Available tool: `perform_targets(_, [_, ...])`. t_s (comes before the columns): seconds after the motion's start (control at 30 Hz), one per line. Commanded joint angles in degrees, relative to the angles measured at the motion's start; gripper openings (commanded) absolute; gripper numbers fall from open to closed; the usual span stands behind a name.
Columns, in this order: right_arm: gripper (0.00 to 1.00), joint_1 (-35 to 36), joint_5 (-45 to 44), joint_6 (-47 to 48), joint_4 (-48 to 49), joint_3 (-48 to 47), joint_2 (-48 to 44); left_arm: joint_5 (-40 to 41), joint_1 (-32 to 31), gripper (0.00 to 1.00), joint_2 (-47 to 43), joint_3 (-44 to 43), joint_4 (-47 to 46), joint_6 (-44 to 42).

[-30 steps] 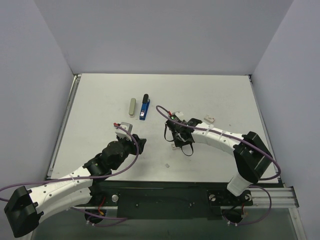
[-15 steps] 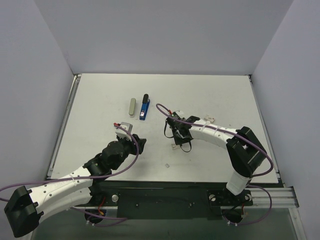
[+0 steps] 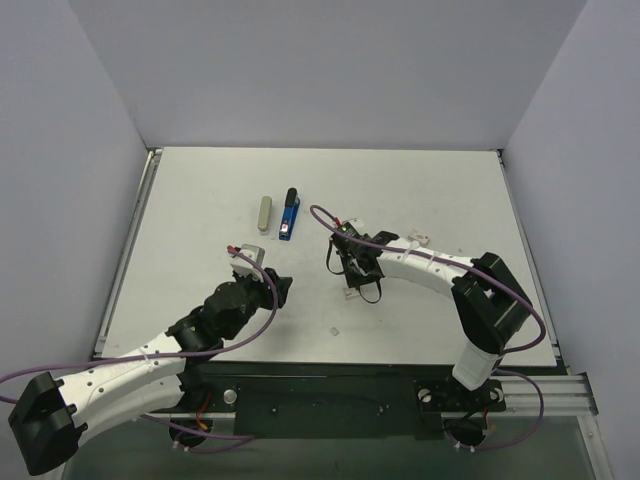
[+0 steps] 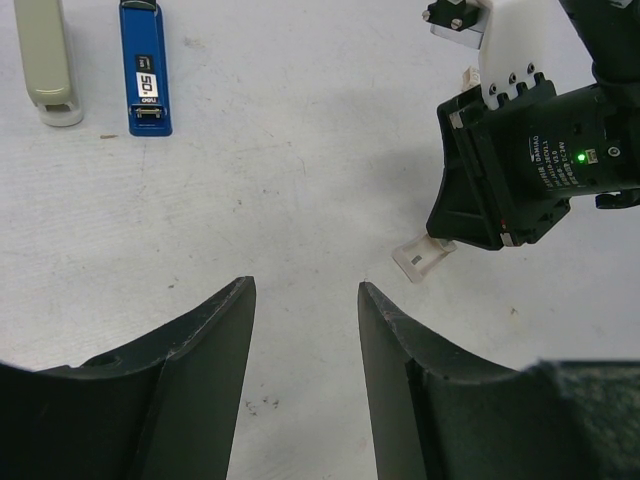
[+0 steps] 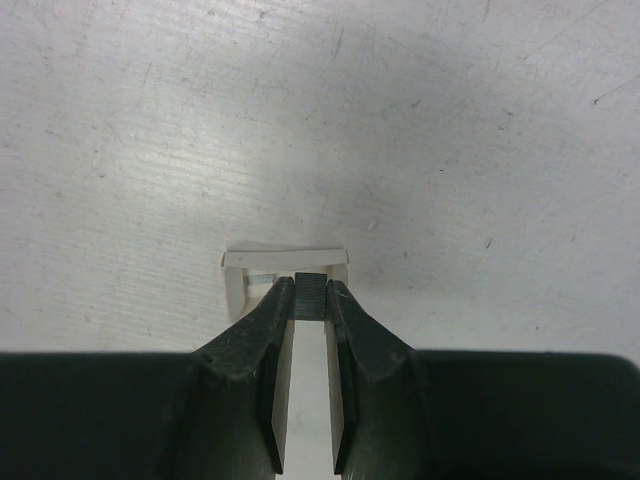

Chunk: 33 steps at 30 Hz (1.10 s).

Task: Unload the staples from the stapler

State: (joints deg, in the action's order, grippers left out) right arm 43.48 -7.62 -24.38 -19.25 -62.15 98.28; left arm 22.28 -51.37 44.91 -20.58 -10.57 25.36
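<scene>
The left arm (image 3: 130, 362) lies low and stretched forward, elbow near its base. The left gripper (image 4: 305, 290) hangs with its fingers (image 4: 215, 330) well apart. The right arm (image 3: 430, 268) folds in toward the middle, wrist tipped downward. The right gripper (image 5: 311, 302) is pinched nearly together on the staples (image 5: 311, 296).

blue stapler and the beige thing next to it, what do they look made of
Blue stapler: smooth, evenly coloured shell with a printed label, probably painted metal or hard plastic; the look leaves it open. Beige piece: matte, uniform colour, rounded end, likely moulded plastic.
</scene>
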Motion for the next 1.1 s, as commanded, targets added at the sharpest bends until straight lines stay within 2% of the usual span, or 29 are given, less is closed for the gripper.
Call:
perform_targets(0.0, [0.07,-0.2,-0.2,-0.1,-0.4,-0.9,0.8,0.0,0.3,0.56,-0.3,-0.6,-2.7,0.6])
perform_targets(0.77, [0.14,-0.2,0.1,-1.0,-0.2,1.8,-0.1,-0.3,0.4,0.56,0.1,-0.5,-2.9,0.7])
perform_targets(1.07, [0.29,-0.1,0.1,-1.3,0.1,1.8,-0.5,-0.5,0.4,0.56,0.4,-0.6,-3.0,0.7])
